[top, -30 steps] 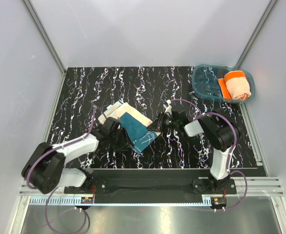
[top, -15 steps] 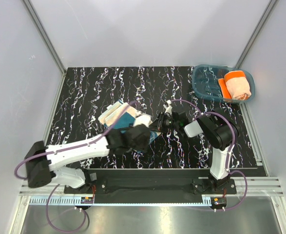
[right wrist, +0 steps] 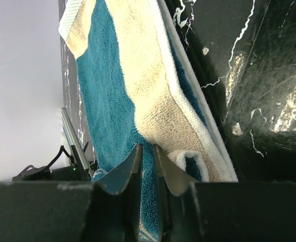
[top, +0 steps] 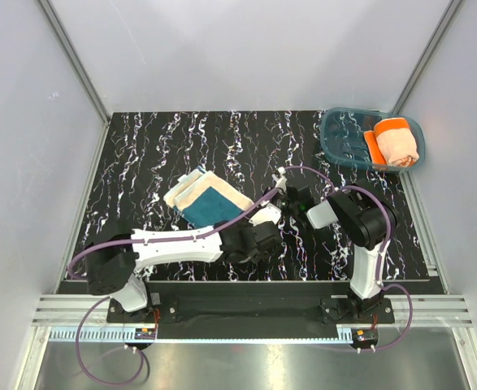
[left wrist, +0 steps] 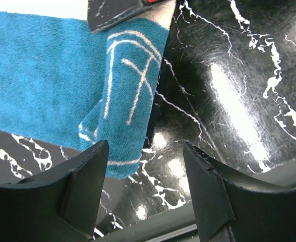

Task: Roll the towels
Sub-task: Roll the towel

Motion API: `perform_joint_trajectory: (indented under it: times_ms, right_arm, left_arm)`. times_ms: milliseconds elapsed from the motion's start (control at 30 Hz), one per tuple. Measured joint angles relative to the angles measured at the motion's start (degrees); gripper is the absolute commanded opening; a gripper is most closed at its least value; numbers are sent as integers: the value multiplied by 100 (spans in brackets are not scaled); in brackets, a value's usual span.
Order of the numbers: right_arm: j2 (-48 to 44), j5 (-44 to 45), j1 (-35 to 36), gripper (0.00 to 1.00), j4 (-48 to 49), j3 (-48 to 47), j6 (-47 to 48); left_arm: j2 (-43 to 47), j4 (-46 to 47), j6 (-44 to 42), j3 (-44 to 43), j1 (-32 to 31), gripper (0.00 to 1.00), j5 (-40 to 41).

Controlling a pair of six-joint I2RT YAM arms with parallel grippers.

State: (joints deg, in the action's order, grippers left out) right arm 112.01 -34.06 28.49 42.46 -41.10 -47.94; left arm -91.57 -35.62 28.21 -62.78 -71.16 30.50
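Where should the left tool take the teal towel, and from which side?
Probably the doubled-over flap with the white lines, at the teal towel's near right end, from above. It stands up off the table, so the open left tool can straddle it. The right tool pinches the edge just beyond it.

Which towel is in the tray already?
The orange towel, bundled in the blue tray at far right. The teal towel lies on the table, partly folded, cream back showing.
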Motion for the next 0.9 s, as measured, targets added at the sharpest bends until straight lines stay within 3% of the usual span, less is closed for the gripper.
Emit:
perform_joint_trajectory:
  times_ms: [700, 767, 833, 900]
  right_arm:
    - [129, -55, -4, 17, 9, -133, -57]
    - [129, -52, -4, 17, 7, -136, -57]
    - [129, -52, -7, 17, -26, -153, -55]
    - [129, -55, -7, 17, -81, -184, -52]
  left_arm:
    - [-339, 1320, -142, 1141, 496, 63, -144]
    - [-328, 1447, -140, 1202, 496, 57, -142]
    - [-299, 1604, -157, 1292, 498, 41, -136]
    - [-289, 1696, -201, 1357, 518, 39, -101]
